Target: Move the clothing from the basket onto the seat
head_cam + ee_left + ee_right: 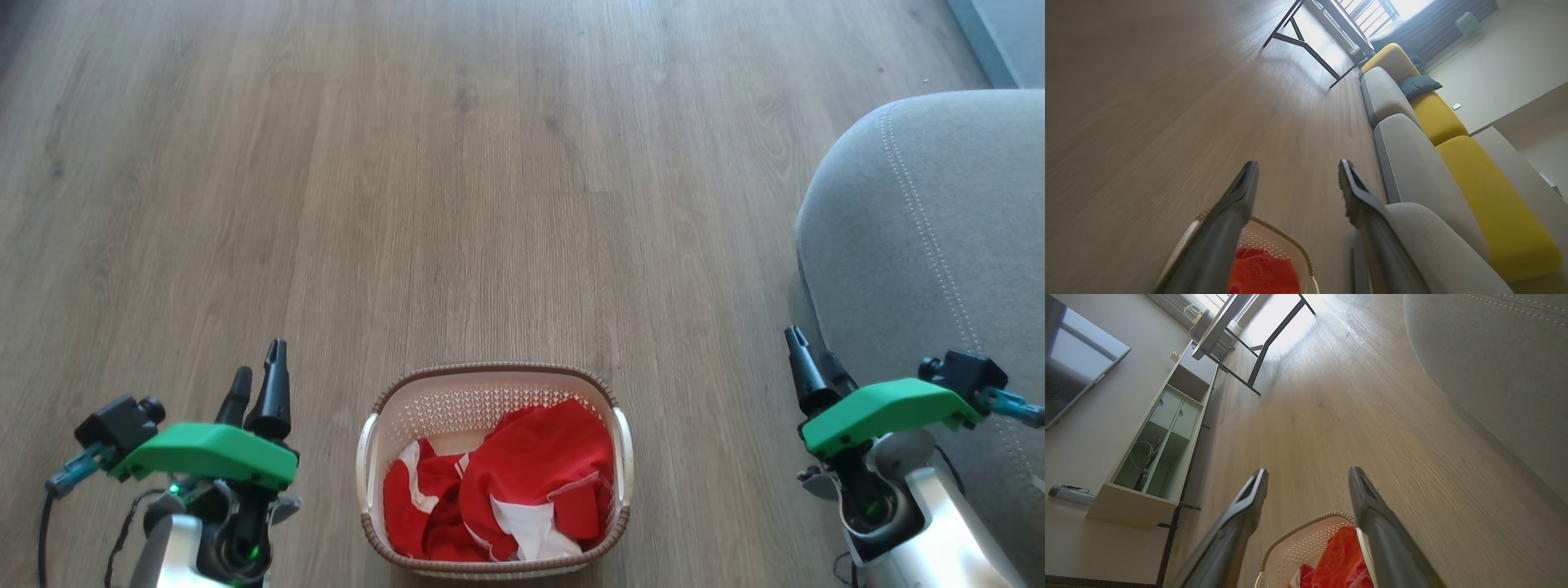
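The cream basket with a brown rim stands on the wood floor at bottom centre, and red-and-white clothing is bunched inside it. At the right edge bulges the grey seat with its light stitching. My left gripper hovers open to the basket's left, nothing between its fingers. My right gripper hovers open between the basket and the seat, empty. The left wrist view shows the basket, the clothing and the seat. In the right wrist view are the basket, the clothing and the seat.
A long sofa with grey and yellow cushions runs beyond the seat. A black-legged table stands far off across the floor. A low open shelf unit and a dark screen line the wall.
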Robot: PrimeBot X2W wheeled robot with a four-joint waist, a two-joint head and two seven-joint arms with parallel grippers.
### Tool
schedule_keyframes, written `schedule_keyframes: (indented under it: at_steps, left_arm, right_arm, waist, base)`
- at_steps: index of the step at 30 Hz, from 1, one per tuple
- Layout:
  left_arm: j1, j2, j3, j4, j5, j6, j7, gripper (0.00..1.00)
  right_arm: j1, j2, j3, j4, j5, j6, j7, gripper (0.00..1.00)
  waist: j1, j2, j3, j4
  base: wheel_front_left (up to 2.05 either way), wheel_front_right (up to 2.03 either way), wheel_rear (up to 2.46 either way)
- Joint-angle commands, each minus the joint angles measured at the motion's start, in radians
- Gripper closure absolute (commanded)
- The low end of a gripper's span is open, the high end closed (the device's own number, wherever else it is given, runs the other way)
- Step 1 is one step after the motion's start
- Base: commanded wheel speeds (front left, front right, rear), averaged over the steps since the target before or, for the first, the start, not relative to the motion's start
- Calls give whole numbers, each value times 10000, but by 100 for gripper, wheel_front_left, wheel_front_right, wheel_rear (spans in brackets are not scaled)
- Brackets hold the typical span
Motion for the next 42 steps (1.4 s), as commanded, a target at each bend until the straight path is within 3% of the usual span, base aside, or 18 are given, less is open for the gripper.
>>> schedule_keyframes:
  at_steps: [1, 42]
  left_arm:
    - [-665, 241, 140, -251, 355, -37, -127, 0]
    - [-1543, 147, 634, -310, 6046, 126, -1345, 0]
  right_arm:
    - [-679, -215, 199, -235, -277, 38, -162, 0]
    - [-2091, -666, 1164, 409, -4550, 62, -1364, 0]
  waist:
    - [0, 0, 7, 1]
    - [0, 0, 109, -38]
  base:
    - [0, 0, 0]
    - [0, 0, 0]
